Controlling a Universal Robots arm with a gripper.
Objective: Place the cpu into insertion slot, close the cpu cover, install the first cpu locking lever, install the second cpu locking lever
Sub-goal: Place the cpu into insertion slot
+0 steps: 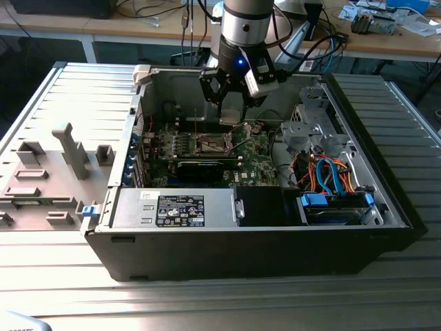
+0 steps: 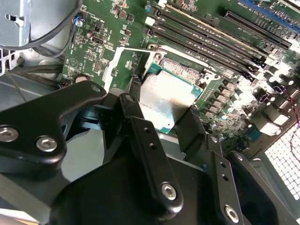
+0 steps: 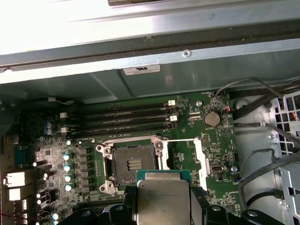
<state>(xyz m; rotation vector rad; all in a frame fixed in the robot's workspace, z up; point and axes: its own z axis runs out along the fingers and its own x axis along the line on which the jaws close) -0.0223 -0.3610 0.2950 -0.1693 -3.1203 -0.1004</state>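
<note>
The pincer (image 1: 231,114) hangs inside the open computer case (image 1: 241,258), clenched on the cpu (image 3: 162,199) by two opposite edges. The chip's silvery top faces the cameras in both wrist views. The cpu is held clear of the green motherboard (image 3: 220,145), just beside the insertion slot (image 3: 133,161) and not seated. The slot lies uncovered, its dark centre visible, near the memory slots (image 3: 122,123). The case rests on a slatted counter (image 1: 275,303).

The exterior view looked down slantwise into the open computer case (image 1: 207,248) from well off. Both wrist views looked down close over the green board (image 3: 220,154), sharing chip (image 3: 164,201) and socket (image 3: 133,161).
</note>
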